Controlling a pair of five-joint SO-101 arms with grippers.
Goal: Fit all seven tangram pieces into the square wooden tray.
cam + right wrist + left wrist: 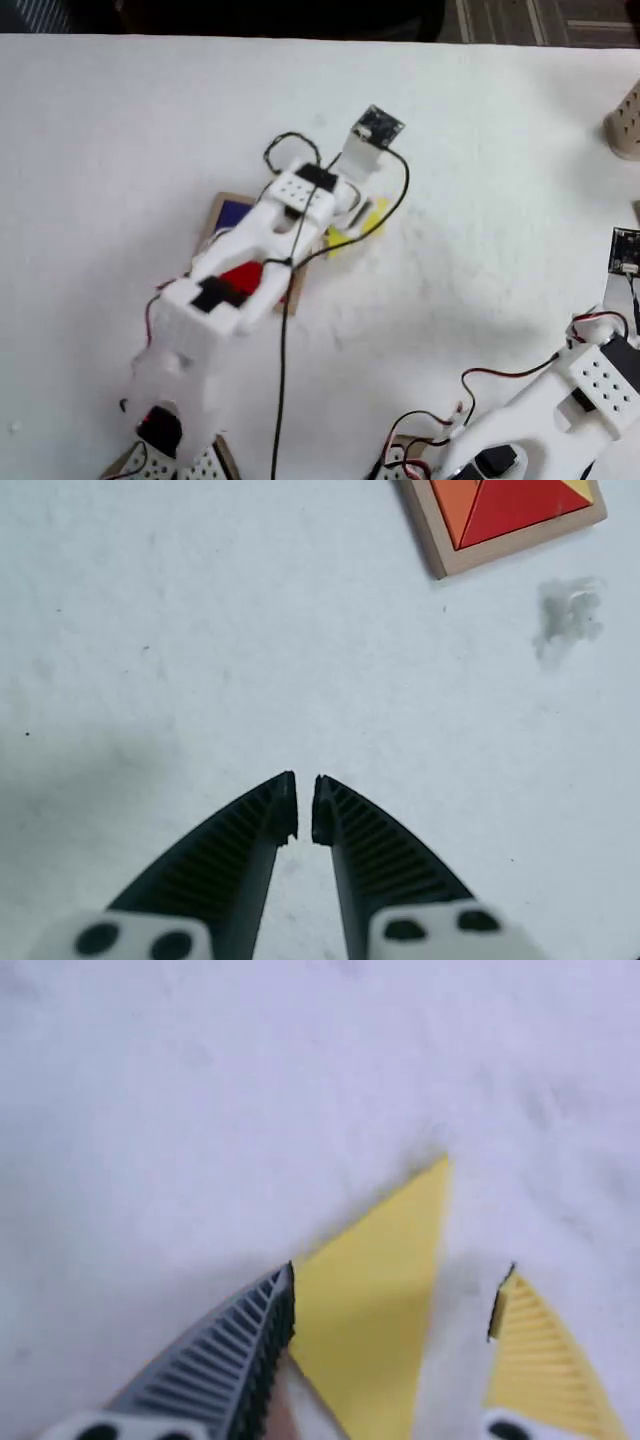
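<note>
Left wrist view: the yellow triangle [385, 1250] lies flat on the table [200, 1110] just beside the wooden tray [432, 535], between the spread fingers of my left gripper [390, 1295], which grips nothing. My left arm [250, 260] stretches across the tray. My right gripper [304, 810] hangs well apart from the tray, pinched together, empty.

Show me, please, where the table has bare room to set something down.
The table is bare left of the wooden tray, along the far edge, and widest between the yellow piece and the right arm. It is crowded where the left arm stretches over the tray, and among the cables at the near edge.
</note>
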